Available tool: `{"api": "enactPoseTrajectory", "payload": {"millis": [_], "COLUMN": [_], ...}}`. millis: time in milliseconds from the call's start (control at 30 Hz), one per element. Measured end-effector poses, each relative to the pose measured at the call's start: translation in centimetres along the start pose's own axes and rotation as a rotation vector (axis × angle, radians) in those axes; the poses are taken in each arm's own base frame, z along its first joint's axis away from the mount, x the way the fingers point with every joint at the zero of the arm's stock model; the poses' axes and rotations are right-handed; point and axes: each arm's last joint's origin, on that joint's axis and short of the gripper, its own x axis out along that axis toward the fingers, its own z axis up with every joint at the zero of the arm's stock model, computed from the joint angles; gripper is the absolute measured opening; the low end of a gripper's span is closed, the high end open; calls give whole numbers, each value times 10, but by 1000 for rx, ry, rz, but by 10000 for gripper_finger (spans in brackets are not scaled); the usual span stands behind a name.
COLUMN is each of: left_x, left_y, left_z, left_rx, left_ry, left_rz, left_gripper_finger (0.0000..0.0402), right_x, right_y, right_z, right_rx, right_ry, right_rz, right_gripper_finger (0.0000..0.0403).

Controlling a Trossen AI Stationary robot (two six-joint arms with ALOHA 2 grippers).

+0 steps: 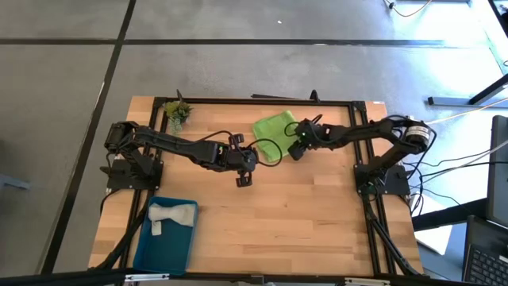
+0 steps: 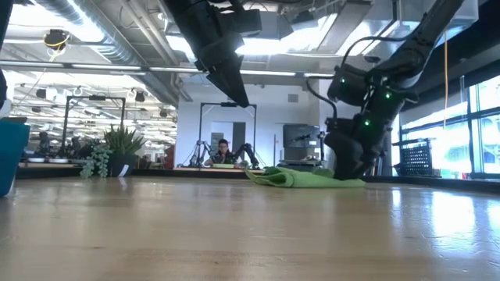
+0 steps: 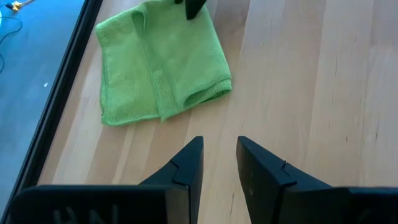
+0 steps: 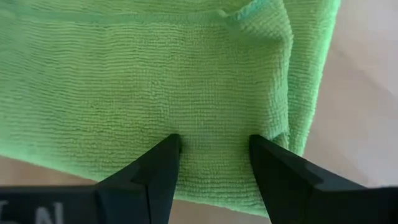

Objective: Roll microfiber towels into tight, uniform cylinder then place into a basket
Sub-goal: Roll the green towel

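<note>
While the wooden desk (image 1: 302, 214) holds it all, the blue basket (image 1: 151, 250) keeps the grey towel (image 1: 171, 214). Right gripper (image 4: 214, 146) fingers stand spread, tips on the green towel (image 1: 274, 127). Left gripper (image 3: 219, 146) hangs nearby, fingers slightly apart, empty.

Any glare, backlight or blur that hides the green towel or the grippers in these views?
Low view: bright windows backlight the arms into silhouettes, glare on the table; green towel still readable. Right wrist view: towel weave sharp between the right gripper fingers. High view: evenly lit.
</note>
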Motion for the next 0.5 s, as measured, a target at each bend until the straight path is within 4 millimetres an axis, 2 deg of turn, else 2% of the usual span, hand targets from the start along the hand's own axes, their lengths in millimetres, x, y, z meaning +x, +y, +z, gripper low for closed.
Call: {"api": "enactPoseTrajectory", "payload": {"millis": [233, 333, 500], "left_x": [0, -1, -6], "left_y": [0, -1, -5], "left_z": [-5, -11, -21], "left_rx": [21, 55, 93], "left_ry": [44, 98, 185], "left_rz": [4, 6, 8], "left_gripper_finger": [88, 88, 88], "right_x": [5, 2, -4], "right_y": [19, 31, 59], "right_z": [-7, -11, -22], "right_rx": [142, 224, 264], "right_ry": [61, 75, 79], "right_rz": [132, 160, 265], "right_gripper_finger": [198, 198, 198]}}
